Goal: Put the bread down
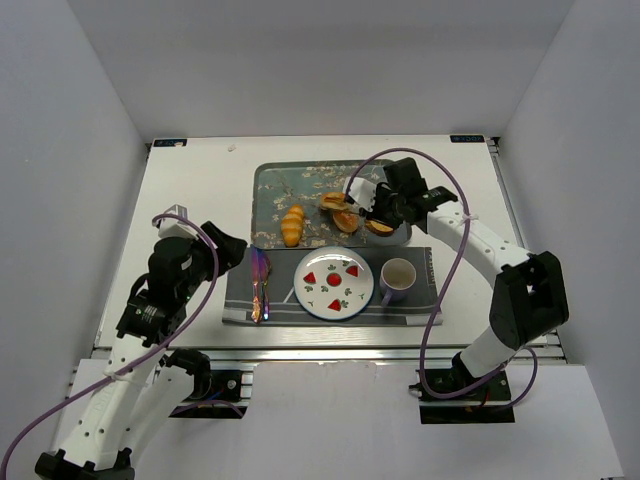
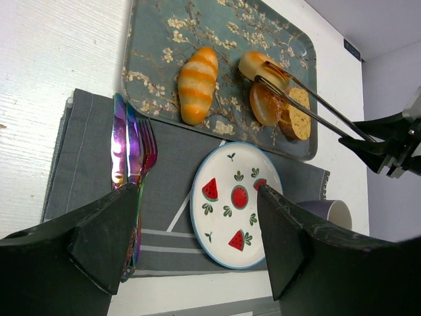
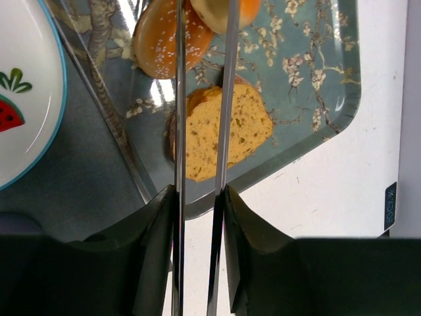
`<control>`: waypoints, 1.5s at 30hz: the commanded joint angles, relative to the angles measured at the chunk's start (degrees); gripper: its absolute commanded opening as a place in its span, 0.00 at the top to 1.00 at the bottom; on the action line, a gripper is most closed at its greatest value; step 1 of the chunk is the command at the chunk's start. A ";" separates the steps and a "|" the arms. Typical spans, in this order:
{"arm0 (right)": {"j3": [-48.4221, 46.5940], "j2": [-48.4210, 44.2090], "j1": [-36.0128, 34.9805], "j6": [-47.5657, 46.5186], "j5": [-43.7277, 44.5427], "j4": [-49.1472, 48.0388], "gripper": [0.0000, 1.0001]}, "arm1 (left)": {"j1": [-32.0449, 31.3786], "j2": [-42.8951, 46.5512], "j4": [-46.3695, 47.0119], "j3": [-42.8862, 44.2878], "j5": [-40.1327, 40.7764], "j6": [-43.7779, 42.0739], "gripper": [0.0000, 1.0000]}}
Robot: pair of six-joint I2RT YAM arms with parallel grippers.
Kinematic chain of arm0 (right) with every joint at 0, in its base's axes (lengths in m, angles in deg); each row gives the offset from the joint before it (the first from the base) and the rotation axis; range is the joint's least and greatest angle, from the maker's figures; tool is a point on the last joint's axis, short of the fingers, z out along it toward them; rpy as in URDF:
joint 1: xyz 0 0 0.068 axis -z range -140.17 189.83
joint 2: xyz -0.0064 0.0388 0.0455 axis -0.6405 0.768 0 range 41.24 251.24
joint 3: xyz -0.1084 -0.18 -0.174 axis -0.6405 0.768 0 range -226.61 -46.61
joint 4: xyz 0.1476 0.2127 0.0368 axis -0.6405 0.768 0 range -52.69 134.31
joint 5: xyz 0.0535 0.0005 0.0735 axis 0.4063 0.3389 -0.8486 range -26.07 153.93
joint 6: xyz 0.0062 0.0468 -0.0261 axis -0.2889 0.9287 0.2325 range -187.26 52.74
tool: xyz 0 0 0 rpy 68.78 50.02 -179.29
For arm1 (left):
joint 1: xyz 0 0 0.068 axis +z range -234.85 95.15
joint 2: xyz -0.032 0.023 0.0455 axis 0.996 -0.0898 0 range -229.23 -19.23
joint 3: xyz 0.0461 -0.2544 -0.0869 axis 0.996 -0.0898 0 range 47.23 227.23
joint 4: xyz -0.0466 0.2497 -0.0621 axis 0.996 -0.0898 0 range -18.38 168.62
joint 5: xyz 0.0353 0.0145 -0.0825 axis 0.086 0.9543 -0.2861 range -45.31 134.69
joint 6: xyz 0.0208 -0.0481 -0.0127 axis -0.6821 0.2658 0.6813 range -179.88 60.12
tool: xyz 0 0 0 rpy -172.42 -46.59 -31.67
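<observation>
Right jaws clench tongs (image 3: 179, 99) tipped at the bread (image 2: 252, 63); pickup judged underway, firmer squeeze and lift needed. Left jaws released.

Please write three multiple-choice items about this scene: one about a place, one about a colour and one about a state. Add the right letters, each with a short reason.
1. Where does the striped roll lie?
A. in a bowl
B. on the tray
C. on a shelf

2. What colour is the mug on the outside?
A. purple
B. red
C. green

3. What do the right fingers hold?
A. a sponge
B. nothing
C. tongs

Key:
1. B, the roll rests on the flowered tray.
2. A, its wall and handle are purple.
3. C, the metal tongs run out from between them, with their tips at the bread.
</observation>
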 commanded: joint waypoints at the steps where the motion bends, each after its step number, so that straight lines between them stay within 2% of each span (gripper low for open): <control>1: 0.55 -2.47 -0.36 -0.77 -1.01 -4.19 0.80 | 0.18 0.11 -0.01 1.75 -0.03 0.32 0.18; 2: 0.73 -3.26 -0.36 -0.07 -1.36 -4.63 0.85 | 0.18 0.11 0.34 1.49 -0.64 0.32 0.18; 4: 0.73 -5.37 -0.36 0.64 -2.77 -5.08 0.89 | 0.18 -0.15 0.87 0.52 -1.61 0.23 0.17; 6: 0.12 -7.65 -0.36 2.22 -5.30 -4.38 0.90 | 0.18 -0.59 1.40 -0.18 -2.75 0.14 0.17; 8: 0.02 -10.19 -0.36 3.18 -7.33 -3.06 0.91 | 0.27 -0.85 1.92 -0.45 -3.37 0.06 0.11; 13: 2.82 -16.35 -0.36 1.61 -14.54 0.89 0.94 | 0.18 -0.33 2.72 -0.62 -4.07 -0.65 0.04; 18: 5.99 -22.42 -0.36 -4.36 -23.23 11.85 0.95 | 0.18 -1.38 4.73 -1.68 -8.28 -1.35 0.04; 22: 10.56 -26.46 -0.62 -8.49 -25.10 15.48 0.95 | 0.27 -3.66 6.14 -2.21 -11.98 -1.53 0.04; 27: 14.25 -29.37 -2.46 -9.29 -24.31 16.45 0.94 | 0.18 -4.37 7.72 -2.73 -12.51 -1.53 0.04; 32: 17.60 -29.72 -6.60 -7.71 -20.45 13.30 0.85 | 0.18 -4.81 7.81 -2.82 -12.77 -1.44 0.04; 37: 19.01 -29.90 -7.22 -8.23 -20.00 14.34 0.64 | 0.18 -4.64 7.90 -3.17 -13.04 -1.26 0.04; 43: 18.48 -31.82 -7.22 -7.71 -20.53 15.75 0.49 | 0.18 -4.20 8.25 -3.88 -13.13 -1.09 0.04; 45: 18.31 -32.27 -7.22 -7.44 -21.23 16.54 0.47 | 0.18 -4.37 8.34 -3.70 -13.13 -1.09 0.04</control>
